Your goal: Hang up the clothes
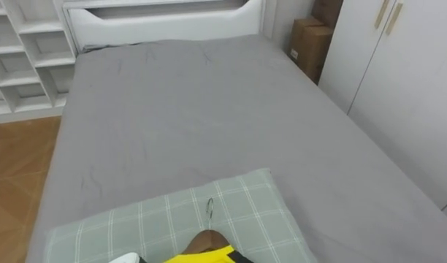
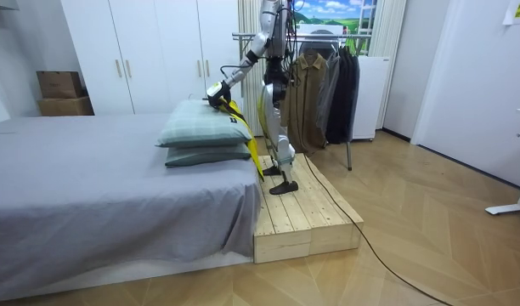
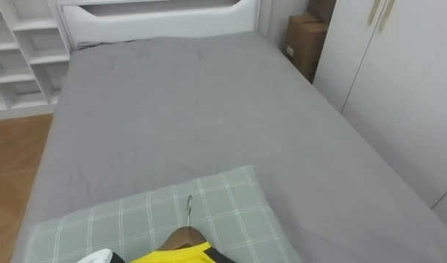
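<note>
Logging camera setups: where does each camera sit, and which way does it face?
Left eye view: on the head, looking down the grey bed over the checked pillow; left hand at the bottom edge.
Right eye view: same, slightly beside it.
Room view: beside the bed, facing the robot on the wooden platform.
All share the pillow and yellow garment.
</note>
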